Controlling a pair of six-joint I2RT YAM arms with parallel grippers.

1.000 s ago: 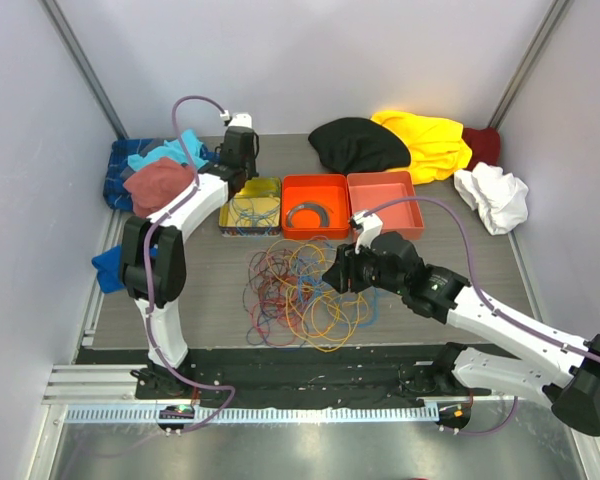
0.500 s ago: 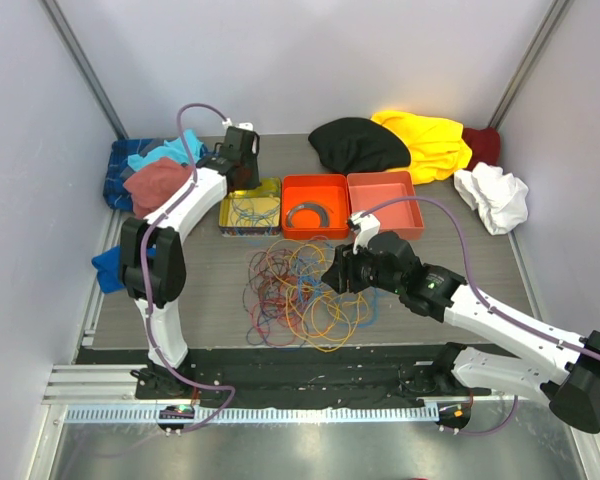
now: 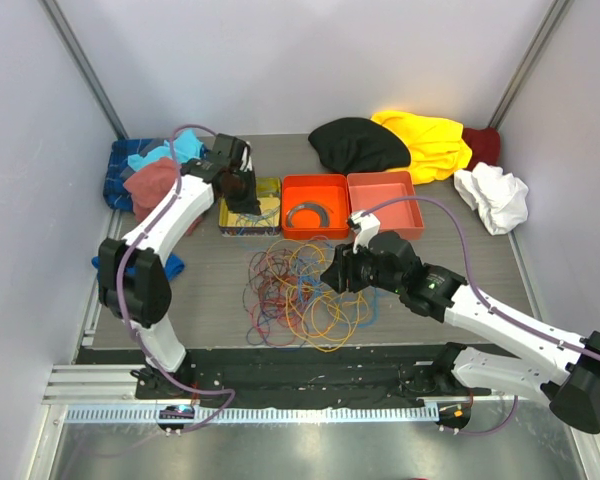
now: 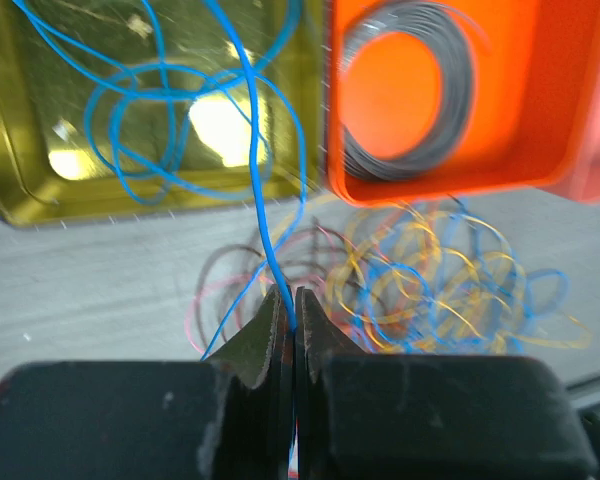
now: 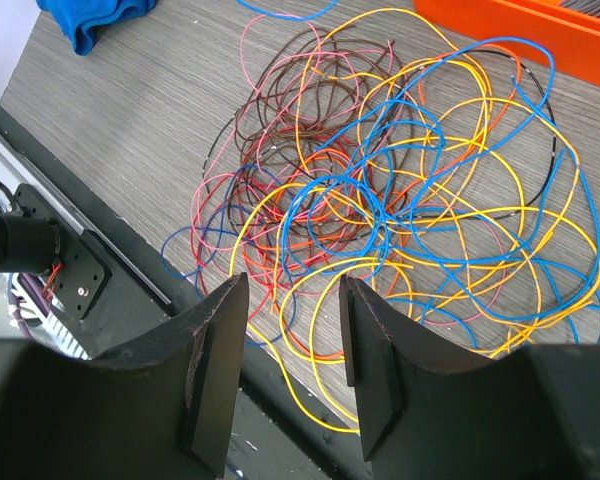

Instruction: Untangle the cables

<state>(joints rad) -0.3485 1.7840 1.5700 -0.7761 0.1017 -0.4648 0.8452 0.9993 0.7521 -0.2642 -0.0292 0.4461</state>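
my left fingers (image 4: 286, 318) clamp a blue wire (image 4: 255, 190) running ahead into the tin (image 4: 50, 205); right fingers (image 3: 332, 277) gape over the tangle (image 5: 380, 190) beside it.

On the far side of your worktop (image 3: 200, 290) you have a gold tin (image 3: 245, 232), an orange tray (image 3: 330, 192) holding a grey coil (image 3: 308, 214), and a second tray (image 3: 385, 192) beside it to the right. At far right lie black (image 3: 358, 145), yellow (image 3: 425, 140), red (image 3: 483, 145) and white (image 3: 492, 195) cloths. At far left are blue (image 3: 125, 165) and rust (image 3: 152, 185) ones.

cables (image 5: 380, 180): yellow, blue, red, pink, brown | tin (image 4: 70, 60): gold | tray (image 4: 540, 60): orange | coil (image 4: 463, 95): grey | table (image 5: 130, 130): grey woodgrain
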